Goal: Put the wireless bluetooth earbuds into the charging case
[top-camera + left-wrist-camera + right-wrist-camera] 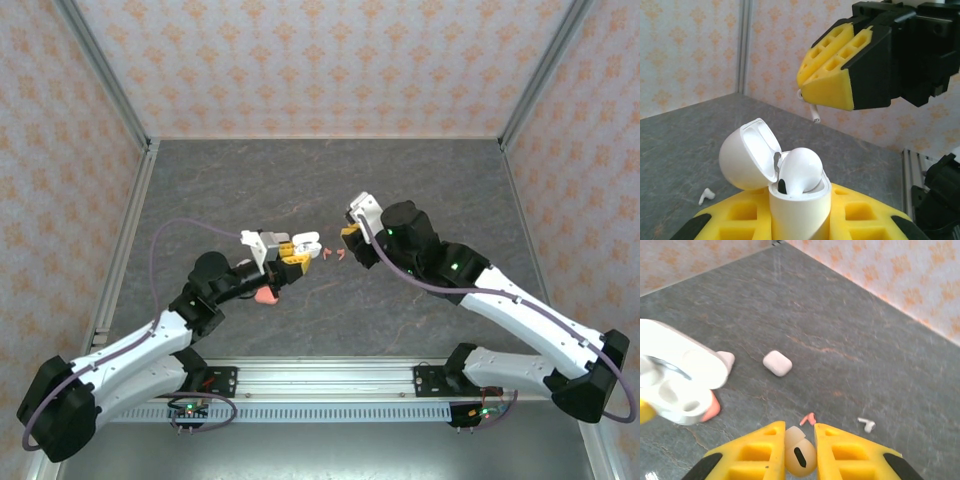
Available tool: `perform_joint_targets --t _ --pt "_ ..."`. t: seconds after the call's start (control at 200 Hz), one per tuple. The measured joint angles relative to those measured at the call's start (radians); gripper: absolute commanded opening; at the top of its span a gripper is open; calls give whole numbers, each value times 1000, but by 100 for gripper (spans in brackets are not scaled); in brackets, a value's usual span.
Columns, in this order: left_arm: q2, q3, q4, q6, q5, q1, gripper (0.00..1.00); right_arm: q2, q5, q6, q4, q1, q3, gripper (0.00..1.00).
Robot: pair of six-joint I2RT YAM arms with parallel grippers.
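The right hand (800, 434) is closed, and between its two yellow fingers (755, 452) it pinches a white earbud (800, 456). In the left wrist view the thin stem of this earbud sticks out under the fingertips. The hand hangs in the air above the open case (800, 212), a little to the right. The held earbud and the case are near each other but apart.

The left hand (291, 251) is closed too. It holds the white case upright by its lower body. The lid (747, 152) is swung back to the left in that view. One seated earbud (801, 169) sits in the case, and its round head stands above the rim.

On the gray desk (420, 180), between the two hands, lie two red-pink earbuds (326, 253), close to each other. In the right wrist view a loose white earbud (866, 424) lies on the desk to the right of the fingertips. A closed white case (777, 363) rests farther out. A pink thing (265, 296) lies on the desk just beside the left arm; I cannot tell what it is.
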Motion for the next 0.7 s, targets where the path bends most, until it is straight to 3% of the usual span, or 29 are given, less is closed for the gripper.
perform_joint_targets --t 0.701 --pt "48 36 4 -7 67 -16 0 28 -37 -114 66 68 21 17"
